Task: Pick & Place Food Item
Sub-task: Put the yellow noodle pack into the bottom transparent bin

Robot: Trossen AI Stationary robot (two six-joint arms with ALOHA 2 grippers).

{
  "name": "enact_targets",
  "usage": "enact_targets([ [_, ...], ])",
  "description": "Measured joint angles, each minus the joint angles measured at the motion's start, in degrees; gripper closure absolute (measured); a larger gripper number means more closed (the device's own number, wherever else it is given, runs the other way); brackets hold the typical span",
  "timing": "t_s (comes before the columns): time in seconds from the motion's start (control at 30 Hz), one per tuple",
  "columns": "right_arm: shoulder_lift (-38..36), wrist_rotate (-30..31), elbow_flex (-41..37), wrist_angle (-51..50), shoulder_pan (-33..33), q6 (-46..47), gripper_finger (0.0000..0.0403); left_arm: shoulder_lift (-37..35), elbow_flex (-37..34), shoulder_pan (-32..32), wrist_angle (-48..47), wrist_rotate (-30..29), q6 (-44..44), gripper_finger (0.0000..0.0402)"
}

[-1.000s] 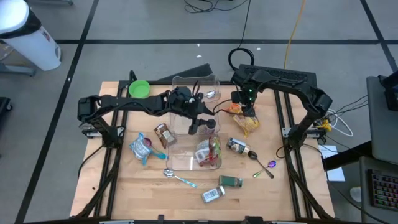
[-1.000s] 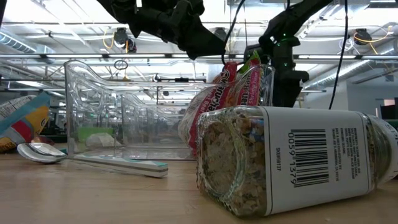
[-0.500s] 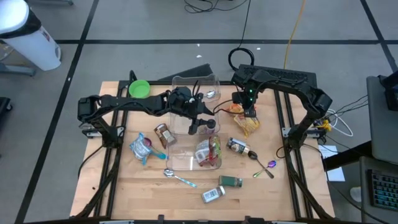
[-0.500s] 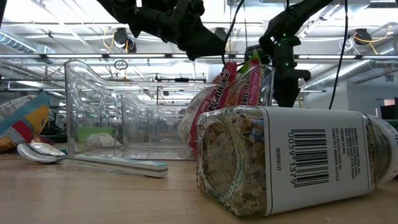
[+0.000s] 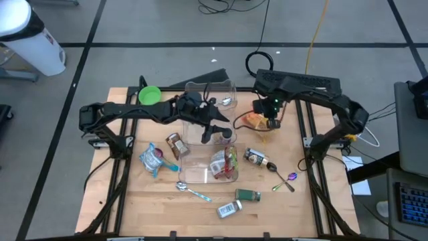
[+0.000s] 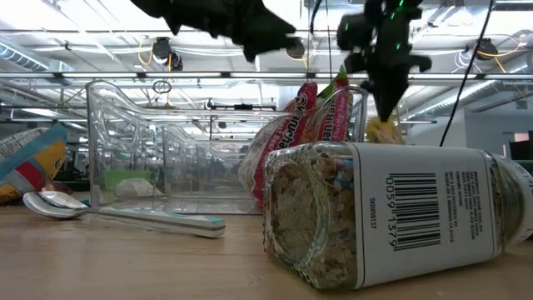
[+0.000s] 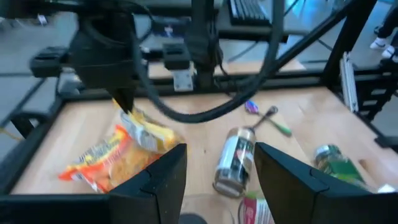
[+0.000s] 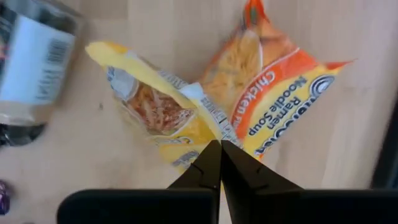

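Noodle packets are the thing in hand: a yellow packet (image 8: 163,112) and an orange ramen packet (image 8: 273,106) lie together on the back right part of the wooden table (image 5: 134,201), just right of the clear plastic bin (image 5: 208,130). The right gripper (image 8: 219,152) is over them with its fingers pressed together on the edge of the yellow packet, pinching the wrapper where the two packets overlap; from the left wrist view the yellow packet (image 7: 146,134) hangs from that pinch with one end raised off the wood. The orange packet (image 7: 102,155) beside it lies mostly flat and looks only touched, not held. The left gripper (image 5: 215,132) hovers over the bin with its fingers apart and nothing between them. By my reading, the pick is just made and the carry comes next. That calls for a steady rise so the thin wrapper does not slip out of the narrow pinch, then a short move left to the left gripper, which takes the packet before the right one lets go. A glass jar (image 5: 254,158) lies on its side near the packets and should be avoided.
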Motion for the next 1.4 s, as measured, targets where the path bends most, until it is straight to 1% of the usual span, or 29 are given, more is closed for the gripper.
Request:
enact_targets([
  [0.17, -6.1, 0.0, 2.5, -1.8, 3.6, 2.7, 0.0403, -5.0, 0.0, -0.1, 0.3, -1.6, 0.0, 0.0206],
  [0.33, -11.5, -0.1, 5.2, -2.7, 6.8, 5.0, 0.0403, -9.6, 0.0, -1.7, -0.2, -6.2, -1.9, 0.0206],
  [0.43, -14.4, -3.9, 6.6, -1.2, 8.4, 6.7, 0.0403, -10.8, 0.1, -4.0, -0.7, -11.2, -2.0, 0.0206],
  [0.57, -17.6, -10.0, 7.1, 4.4, 10.6, 8.7, 0.0403, -10.3, 0.9, -8.1, -2.6, -19.4, -2.0, 0.0206],
  [0.67, -18.3, -10.5, 7.2, 7.9, 12.8, 9.2, 0.0403, -9.2, 3.5, -11.2, -4.8, -27.7, -1.8, 0.0206],
  [0.77, -17.6, -10.6, 7.2, 10.2, 14.9, 9.1, 0.0403, -7.2, 7.9, -13.8, -7.0, -34.3, -2.0, 0.0206],
  [0.9, -15.9, -10.5, 7.2, 13.4, 17.5, 7.9, 0.0403, -2.9, 16.2, -16.4, -13.1, -38.4, -4.2, 0.0201],
  [1.07, -14.6, -12.2, 7.2, 15.8, 19.3, 7.6, 0.0403, 4.0, 27.4, -18.3, -26.1, -44.2, -9.9, 0.0188],
  [1.23, -14.3, -14.8, 7.1, 17.5, 19.7, 7.8, 0.0403, 9.9, 37.1, -19.3, -35.4, -44.6, -17.7, 0.0186],
  [1.3, -14.4, -15.1, 7.1, 18.7, 20.0, 7.8, 0.0403, 11.9, 40.1, -19.6, -38.2, -44.5, -20.2, 0.0185],
  [1.4, -14.3, -15.1, 7.1, 18.8, 20.2, 7.7, 0.0403, 14.4, 43.6, -19.9, -40.8, -42.7, -23.2, 0.0185],
])
